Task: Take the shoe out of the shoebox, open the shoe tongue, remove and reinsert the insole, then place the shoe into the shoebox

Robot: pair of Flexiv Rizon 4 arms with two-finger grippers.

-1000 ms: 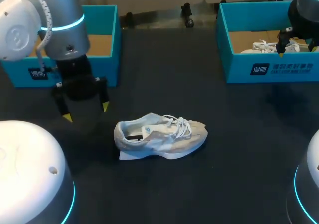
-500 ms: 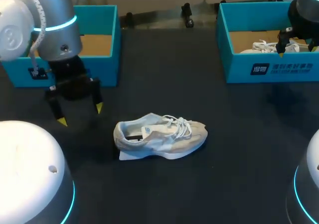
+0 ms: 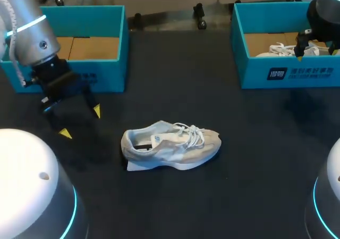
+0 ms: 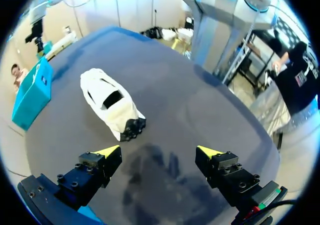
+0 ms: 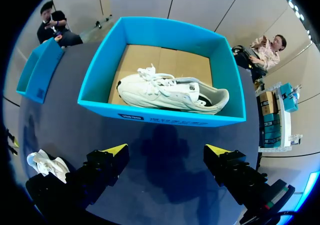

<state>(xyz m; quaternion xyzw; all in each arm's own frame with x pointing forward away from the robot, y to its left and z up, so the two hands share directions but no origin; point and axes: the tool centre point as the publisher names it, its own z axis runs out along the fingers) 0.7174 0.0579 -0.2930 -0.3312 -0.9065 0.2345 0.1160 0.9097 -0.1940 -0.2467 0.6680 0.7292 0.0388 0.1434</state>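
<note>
The shoe (image 3: 170, 146) lies in the middle of the table, toe to the right, outside both boxes, with a pale flat edge showing under its heel. To its left hangs the left gripper (image 3: 81, 122), fingers spread and holding nothing. One shoebox (image 3: 114, 21) stands far left. Another, the right shoebox (image 3: 265, 71), holds a second shoe (image 5: 170, 95); the right gripper (image 5: 166, 150) hovers near it, spread and empty. The tongue-and-insole work seems in hand; next, a gripper must close in on the shoe's opening
</note>
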